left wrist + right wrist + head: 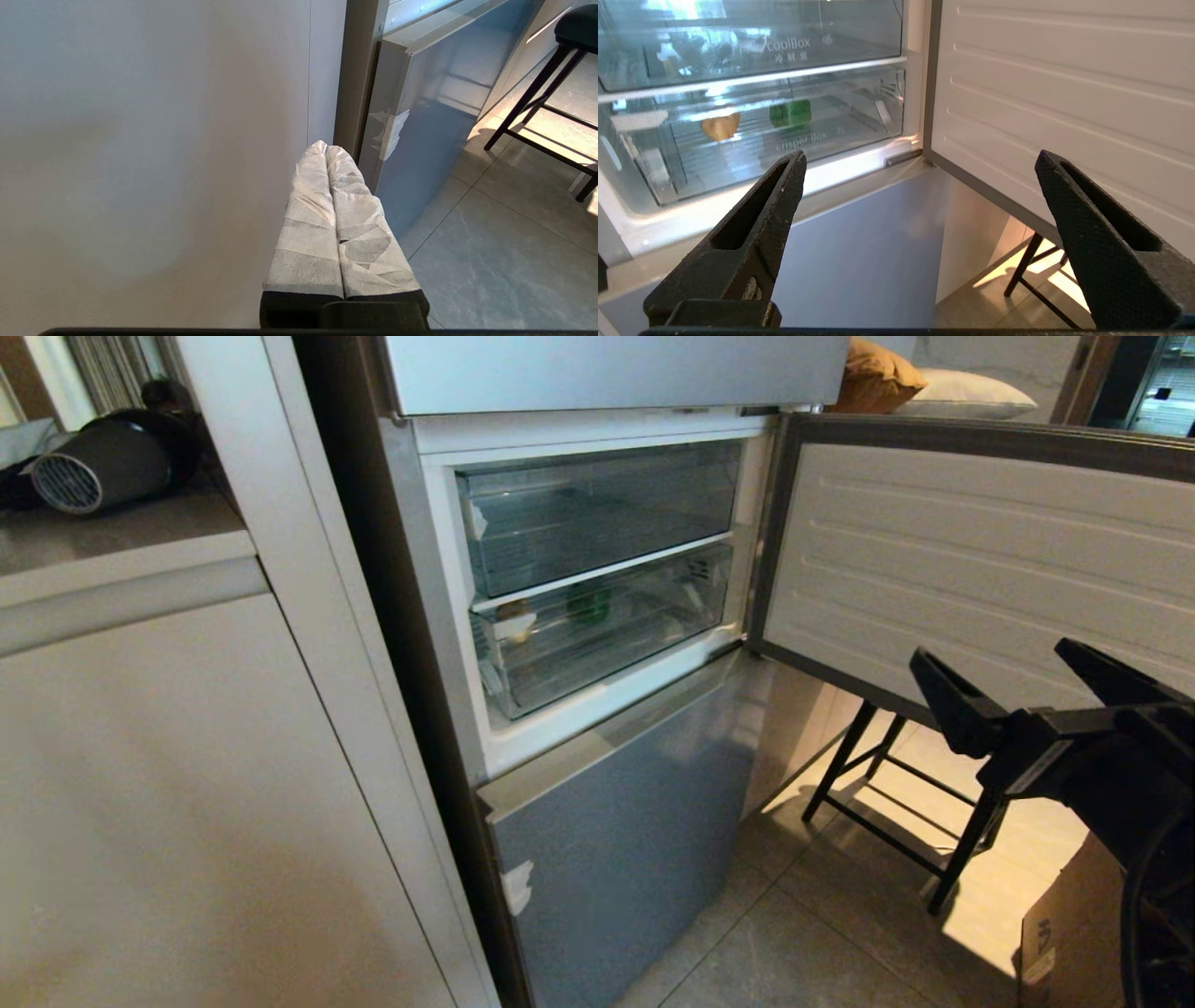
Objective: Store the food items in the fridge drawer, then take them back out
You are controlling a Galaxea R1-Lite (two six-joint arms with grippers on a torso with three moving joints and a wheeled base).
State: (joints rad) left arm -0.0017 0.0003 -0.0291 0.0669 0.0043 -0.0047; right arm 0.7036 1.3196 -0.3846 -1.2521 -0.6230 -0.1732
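Left to right: worktop (112, 537) with a dark fan-like appliance (103, 462) at far left, well off from either set of jaws; beige cabinet (187, 803) next. Left gripper (327, 148) parked low beside the cabinet and lower fridge door (420, 140), its paper-wrapped jaws pressed together on nothing. Then the fridge (597, 616), door (980, 569) swung wide. Fridge drawer (607, 630) looks pushed in, and we see both food items inside it: potato (720, 126) and green pepper (790, 113), apart from each other, ahead of and above the right jaws. Right gripper (1018, 695) hangs by the open door, well short of the drawer, jaws spread wide and empty. We judge storing done; what's left is opening the drawer and taking both items out. Stool (896, 803) and cardboard box (1064, 933) sit below the right jaws.
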